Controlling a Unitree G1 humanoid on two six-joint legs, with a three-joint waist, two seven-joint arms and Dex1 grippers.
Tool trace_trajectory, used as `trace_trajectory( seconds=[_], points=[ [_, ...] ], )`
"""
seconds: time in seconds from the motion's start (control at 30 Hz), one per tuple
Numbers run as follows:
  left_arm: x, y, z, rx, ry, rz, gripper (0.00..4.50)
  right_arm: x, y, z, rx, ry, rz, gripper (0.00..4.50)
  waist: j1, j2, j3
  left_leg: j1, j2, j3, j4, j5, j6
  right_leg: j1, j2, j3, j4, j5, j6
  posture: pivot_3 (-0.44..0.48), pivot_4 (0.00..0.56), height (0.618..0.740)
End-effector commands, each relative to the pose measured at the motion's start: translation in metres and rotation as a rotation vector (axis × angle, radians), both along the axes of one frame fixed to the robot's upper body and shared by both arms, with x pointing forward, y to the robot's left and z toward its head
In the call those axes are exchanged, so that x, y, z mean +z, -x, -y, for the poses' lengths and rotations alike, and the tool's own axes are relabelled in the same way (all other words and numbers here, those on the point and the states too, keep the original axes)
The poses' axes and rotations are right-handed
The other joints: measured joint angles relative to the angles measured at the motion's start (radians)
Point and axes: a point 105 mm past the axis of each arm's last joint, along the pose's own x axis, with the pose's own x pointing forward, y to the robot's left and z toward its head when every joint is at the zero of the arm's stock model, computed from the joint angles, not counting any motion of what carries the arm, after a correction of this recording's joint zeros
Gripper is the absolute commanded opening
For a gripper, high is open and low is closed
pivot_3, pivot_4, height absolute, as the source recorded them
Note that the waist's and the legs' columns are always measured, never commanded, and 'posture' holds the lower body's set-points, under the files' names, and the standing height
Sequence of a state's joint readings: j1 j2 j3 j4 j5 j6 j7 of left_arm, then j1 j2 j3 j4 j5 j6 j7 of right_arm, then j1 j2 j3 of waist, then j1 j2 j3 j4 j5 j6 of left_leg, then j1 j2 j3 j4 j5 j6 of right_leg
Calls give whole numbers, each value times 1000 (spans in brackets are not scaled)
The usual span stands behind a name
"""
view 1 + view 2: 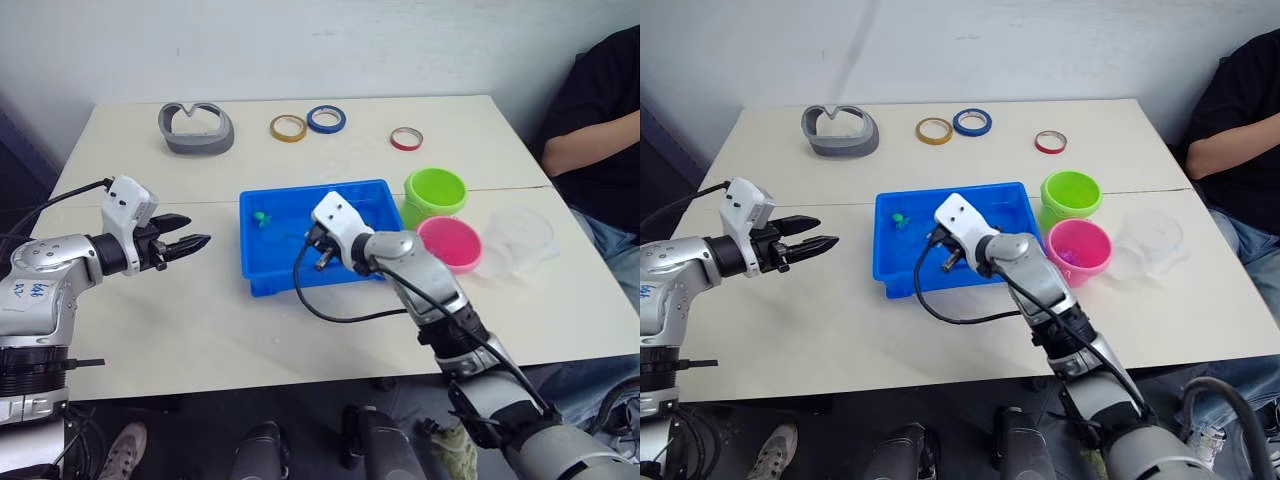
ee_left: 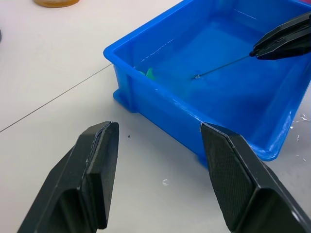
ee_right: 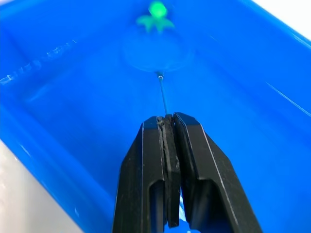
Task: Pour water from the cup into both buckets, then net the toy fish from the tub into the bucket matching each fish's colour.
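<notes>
One green toy fish (image 3: pixel 156 17) lies in the blue tub (image 1: pixel 262 278) at mid-table, near its far left corner. The right gripper (image 3: pixel 167 121) reaches into the tub, jaws clamped on a thin net handle (image 3: pixel 162 95) whose clear net ring (image 3: pixel 151 52) sits just beside the fish. Right of the tub stand the lime green bucket (image 1: pixel 435 192) and pink bucket (image 1: pixel 450 245), then the clear cup (image 1: pixel 518 236). The left gripper (image 1: pixel 197 241) hovers left of the tub, jaws apart and empty.

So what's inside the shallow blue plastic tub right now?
Inside the shallow blue plastic tub: one small green toy fish and a round net on a thin wire handle pinched by the right gripper. That arm covers part of the floor, so other fish could be hidden.
</notes>
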State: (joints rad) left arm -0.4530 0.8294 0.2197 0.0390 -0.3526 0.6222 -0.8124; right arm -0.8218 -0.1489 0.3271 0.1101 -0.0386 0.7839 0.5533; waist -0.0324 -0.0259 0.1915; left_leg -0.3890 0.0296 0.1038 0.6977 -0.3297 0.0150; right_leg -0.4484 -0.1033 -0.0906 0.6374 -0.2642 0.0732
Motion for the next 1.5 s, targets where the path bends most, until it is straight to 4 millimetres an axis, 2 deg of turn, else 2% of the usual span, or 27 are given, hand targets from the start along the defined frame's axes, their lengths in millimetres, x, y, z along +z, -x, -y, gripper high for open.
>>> trace_trajectory(
  seconds=[0.03,0.27,0.47,0.77,0.9,1.03,1.2,1.27,1.5],
  points=[
    [16,3,-4,11,-18,65,2970,24,-2,-9,14,-76,59,0,0,0,0,0,0,0,0,0,0,0,0,0,0,0,0,0,150,713],
    [15,2,-3,11,-17,68,2970,38,-4,-11,11,-160,81,0,-9,0,0,0,0,0,-1,0,-1,0,0,3,0,0,-1,0,150,713],
    [14,0,-1,2,-12,69,2970,47,4,-6,29,-179,90,0,-17,0,0,-1,0,-1,-1,0,-1,-1,0,7,0,0,-1,0,150,713],
    [14,-3,4,-31,-10,77,2970,38,23,17,47,-115,70,0,-18,0,0,-1,0,-1,-2,0,-1,-1,0,7,0,0,-1,0,150,713],
    [16,-4,16,-97,6,93,2970,39,27,29,31,-98,73,0,-14,0,0,-1,0,-1,-2,0,-1,-1,0,7,-1,0,-1,0,150,713],
    [20,-7,33,-176,50,107,2970,50,30,44,6,-109,97,0,-11,0,0,-1,0,0,-2,0,-1,-1,0,7,-1,0,-1,0,150,713],
    [29,-12,61,-306,105,130,2970,77,38,86,-74,-125,164,0,-6,0,0,-1,0,0,-2,0,-1,-1,0,7,-1,0,-1,0,150,713],
    [30,-15,69,-341,113,132,2970,90,41,113,-138,-128,202,0,-3,0,0,-1,0,0,-2,0,-1,-2,0,7,-1,0,-1,0,150,713],
    [29,-23,85,-409,120,124,2970,116,52,189,-353,-99,281,0,11,0,0,-2,-1,0,-1,-1,1,-1,0,-2,-2,0,0,0,150,713]
  ],
)
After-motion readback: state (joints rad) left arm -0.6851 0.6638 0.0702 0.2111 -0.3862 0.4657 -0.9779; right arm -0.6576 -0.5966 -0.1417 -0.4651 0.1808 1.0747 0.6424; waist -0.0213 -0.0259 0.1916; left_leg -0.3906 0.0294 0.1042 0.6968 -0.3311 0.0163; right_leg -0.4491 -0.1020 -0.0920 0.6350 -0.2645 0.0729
